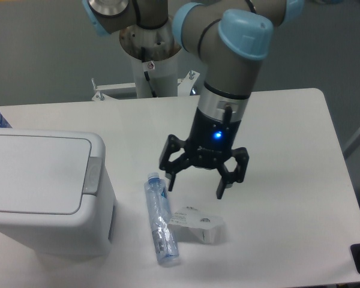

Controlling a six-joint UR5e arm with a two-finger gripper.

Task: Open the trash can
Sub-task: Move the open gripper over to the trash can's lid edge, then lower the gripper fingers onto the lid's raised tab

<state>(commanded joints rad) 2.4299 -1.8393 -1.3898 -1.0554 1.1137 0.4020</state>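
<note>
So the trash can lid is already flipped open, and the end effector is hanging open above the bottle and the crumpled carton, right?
Not quite. The trash can is still closed: in the fixed camera view its flat lid lies flush, the grey tab untouched. The rest holds: the end effector hangs open above the bottle and the crumpled carton.

White table point(300, 120) with rounded corners carries three items. Trash can point(45, 192), lid shut, stands at 9 o'clock near the left edge. Clear plastic bottle point(160, 219) lies on its side at 6 o'clock. Crumpled white carton point(198, 224) lies just beside it, toward 5 o'clock
</note>
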